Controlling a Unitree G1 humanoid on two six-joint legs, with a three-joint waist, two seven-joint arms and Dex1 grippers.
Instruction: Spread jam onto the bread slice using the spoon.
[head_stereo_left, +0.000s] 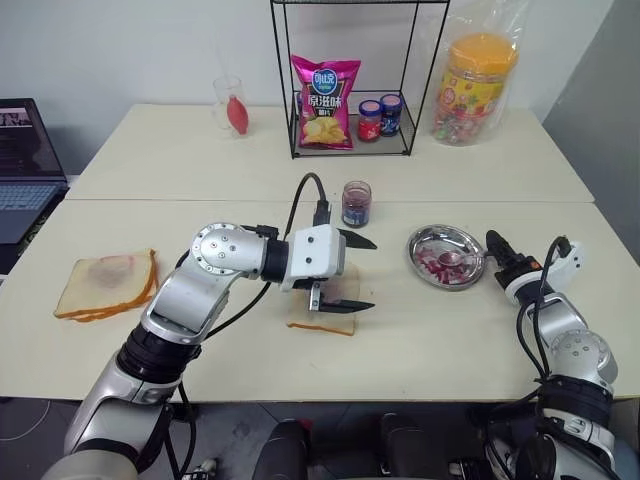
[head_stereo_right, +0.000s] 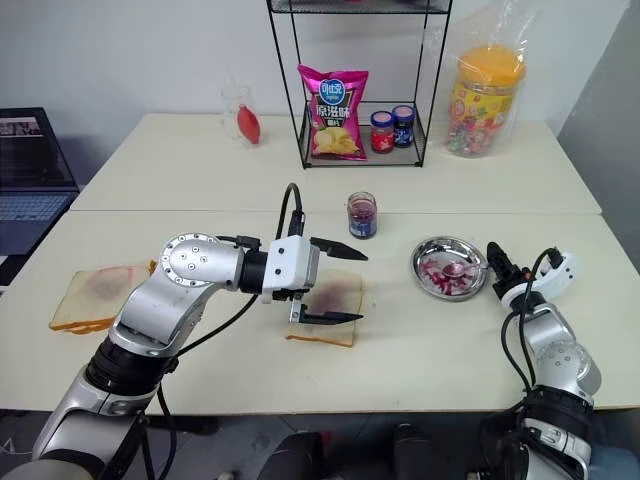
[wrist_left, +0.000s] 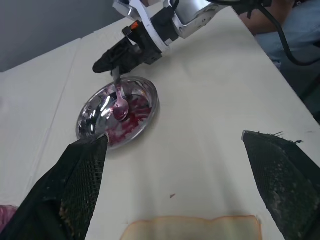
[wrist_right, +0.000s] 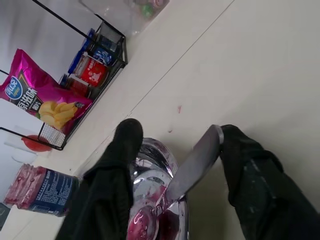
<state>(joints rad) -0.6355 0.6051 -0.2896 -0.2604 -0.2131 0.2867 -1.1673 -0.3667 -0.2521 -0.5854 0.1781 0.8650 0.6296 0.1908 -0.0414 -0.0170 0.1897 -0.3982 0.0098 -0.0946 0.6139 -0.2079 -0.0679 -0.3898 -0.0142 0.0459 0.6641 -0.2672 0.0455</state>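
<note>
On the tabletop (head_stereo_left: 420, 350), the left tool (head_stereo_left: 352, 272) hovers with its fingers spread wide over the bread slice (head_stereo_right: 330, 310), hiding much of the slice's stained middle. Behind it stands the jam (head_stereo_left: 356, 204) in its open jar. At the right, the spoon (wrist_right: 187, 172) lies in the smeared steel dish (head_stereo_left: 425, 262), bowl down in red residue, its handle between the right tool's (head_stereo_left: 497, 250) fingers; whether they actually pinch it I cannot tell.

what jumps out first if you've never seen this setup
The left gripper, jaws wide open, hovers over the jam-stained bread slice at table centre. To its right, the right gripper is at the spoon handle in a jam-smeared steel dish. The jam jar stands just behind.
</note>
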